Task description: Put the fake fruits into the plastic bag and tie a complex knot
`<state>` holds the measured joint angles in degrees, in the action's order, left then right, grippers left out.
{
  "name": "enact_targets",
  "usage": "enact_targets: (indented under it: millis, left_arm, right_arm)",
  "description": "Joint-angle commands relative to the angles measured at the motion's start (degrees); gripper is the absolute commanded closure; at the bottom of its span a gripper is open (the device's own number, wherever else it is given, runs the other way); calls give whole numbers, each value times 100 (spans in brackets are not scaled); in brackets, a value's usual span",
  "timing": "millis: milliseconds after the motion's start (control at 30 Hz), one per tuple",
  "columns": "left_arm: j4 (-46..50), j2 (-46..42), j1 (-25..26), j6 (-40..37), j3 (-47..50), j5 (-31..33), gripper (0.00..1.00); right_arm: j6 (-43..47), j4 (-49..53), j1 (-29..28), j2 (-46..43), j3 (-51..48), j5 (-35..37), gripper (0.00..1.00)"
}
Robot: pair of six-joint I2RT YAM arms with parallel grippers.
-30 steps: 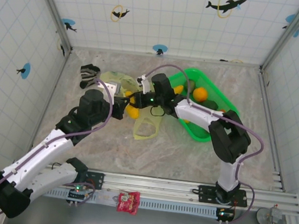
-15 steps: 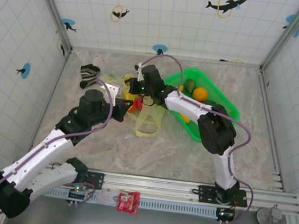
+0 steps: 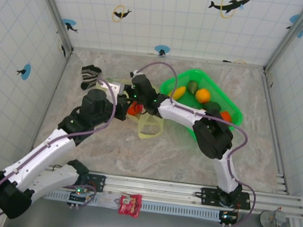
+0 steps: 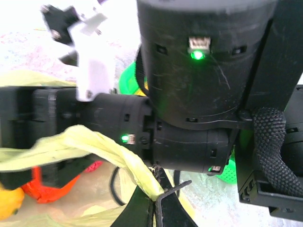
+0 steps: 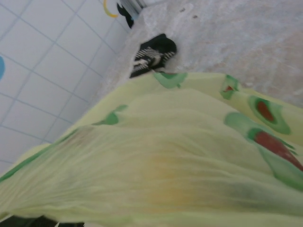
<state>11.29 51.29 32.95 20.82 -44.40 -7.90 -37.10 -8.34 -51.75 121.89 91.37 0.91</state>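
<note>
The pale yellow-green plastic bag (image 3: 151, 125) lies at mid-table, one loop handle spread toward me. My left gripper (image 3: 120, 108) is shut on a twisted bag handle (image 4: 118, 153), holding the mouth up. My right gripper (image 3: 133, 103) reaches into that mouth from the right; its fingers are hidden behind bag film (image 5: 156, 165). A red fruit (image 3: 136, 109) shows just under it, seen also as the red fruit (image 4: 40, 185) beside a yellow fruit (image 4: 8, 204) in the bag. More fruits remain in the basket: yellow (image 3: 179, 91), dark green (image 3: 192, 86), orange (image 3: 202, 95).
The bright green rigid basket (image 3: 227, 105) stands at the back right, close to my right arm's elbow. A striped black-and-white sock (image 3: 90, 75) lies at the back left, also visible as the sock (image 5: 152, 56). Tiled walls close in the table's three far sides.
My right arm shifted slightly at the bag's mouth. A red fruit now shows at the mouth. The left gripper kept its hold on the handle.
</note>
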Motion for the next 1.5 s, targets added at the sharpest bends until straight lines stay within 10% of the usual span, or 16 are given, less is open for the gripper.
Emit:
enact_targets:
  millis: [0,500,767,1233,1467]
  left_arm:
    - [79,-106,21,-78,-71,167,100]
    - [53,-51,23,-113,-43,188,100]
    - [-2,40,22,-113,-71,143,100]
    - [-182,193,19,-64,-62,61,100]
    - [-121,158,25,-158,-86,100,100]
  right_arm:
    - [173,-428,145,-535,-469,-286,30]
    - [682,-93,426,-2224,-2050,-613,100]
    - [649,-19,1302,-3493,-3124,-641,100]
    - [-1387,601,2749,-2147,-2572,-908,30]
    - [-2301,1255,2757,-1016,-1523,-633,30]
